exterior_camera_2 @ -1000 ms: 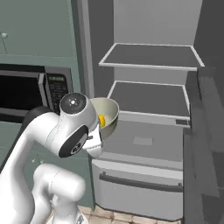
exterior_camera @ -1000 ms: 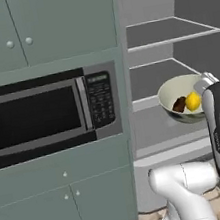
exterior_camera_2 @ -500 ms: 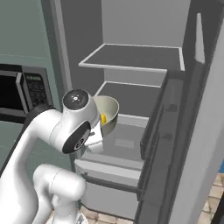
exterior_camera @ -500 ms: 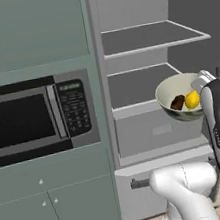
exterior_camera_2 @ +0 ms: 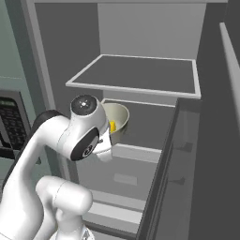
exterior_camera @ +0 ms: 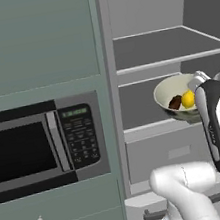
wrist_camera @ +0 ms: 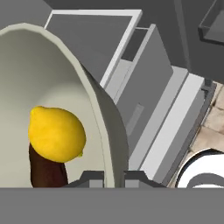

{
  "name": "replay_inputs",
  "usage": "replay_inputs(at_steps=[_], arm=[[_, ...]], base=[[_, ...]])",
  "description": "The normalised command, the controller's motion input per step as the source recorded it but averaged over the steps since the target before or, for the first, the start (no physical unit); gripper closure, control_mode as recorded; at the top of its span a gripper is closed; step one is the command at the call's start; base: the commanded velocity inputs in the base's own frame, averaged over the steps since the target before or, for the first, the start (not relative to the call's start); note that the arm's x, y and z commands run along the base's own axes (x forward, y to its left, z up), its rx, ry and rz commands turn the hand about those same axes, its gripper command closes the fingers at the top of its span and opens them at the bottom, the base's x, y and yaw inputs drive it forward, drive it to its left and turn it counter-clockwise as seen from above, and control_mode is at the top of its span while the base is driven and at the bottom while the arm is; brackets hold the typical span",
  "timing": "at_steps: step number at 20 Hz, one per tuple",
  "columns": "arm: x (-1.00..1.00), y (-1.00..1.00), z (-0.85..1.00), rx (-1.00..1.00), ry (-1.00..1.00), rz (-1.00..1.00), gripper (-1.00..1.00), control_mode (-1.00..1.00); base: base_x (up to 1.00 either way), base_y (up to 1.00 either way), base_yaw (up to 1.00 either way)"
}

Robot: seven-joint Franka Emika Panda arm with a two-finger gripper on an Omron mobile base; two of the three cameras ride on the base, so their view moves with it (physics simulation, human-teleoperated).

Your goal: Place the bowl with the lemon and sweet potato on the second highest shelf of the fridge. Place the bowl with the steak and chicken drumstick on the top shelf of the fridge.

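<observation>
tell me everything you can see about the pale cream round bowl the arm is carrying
The pale cream round bowl is deep, smooth and matte, with a thin rim. It is held in the air in front of the open grey fridge, below its upper shelf, resting on nothing. The gripper is shut on its rim, one finger on each side of the wall. Inside lie a bright yellow lemon and a dark brown sweet potato, touching.

My gripper (wrist_camera: 114, 178) is clamped on the rim of the cream bowl (wrist_camera: 107, 131), one finger inside the wall and one outside. In the bowl the lemon (wrist_camera: 57, 134) lies beside a dark reddish-brown piece (wrist_camera: 46, 172), the sweet potato by its look. Past the bowl's edge I see the fridge (wrist_camera: 148, 87): a flat grey shelf (wrist_camera: 94, 41) with a pale front edge, and grey drawer fronts beside it
</observation>
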Motion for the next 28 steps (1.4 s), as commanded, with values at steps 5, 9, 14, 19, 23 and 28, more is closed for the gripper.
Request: replay_inputs(at_steps=[5, 9, 14, 19, 23, 28], arm=[[0.64, -0.5, -0.5, 0.03, 0.02, -0.14, 1.0, -1.0], [0.58, -0.37, -0.66, 0.03, 0.02, -0.11, 1.0, -1.0], [0.91, -0.16, -0.21, 0.02, 0.0, -0.07, 1.0, -1.0], [0.83, -0.13, -0.07, 0.07, 0.0, -0.01, 1.0, -1.0], [0.73, -0.08, -0.09, 0.06, 0.0, 0.0, 1.0, -1.0], [0.46, -0.14, -0.34, 0.01, 0.04, 0.0, 1.0, -1.0]], base=[[0.0, 0.0, 0.0], [0.0, 0.0, 0.0], [0.0, 0.0, 0.0], [0.0, 0.0, 0.0], [0.0, 0.0, 0.0], [0.0, 0.0, 0.0]])
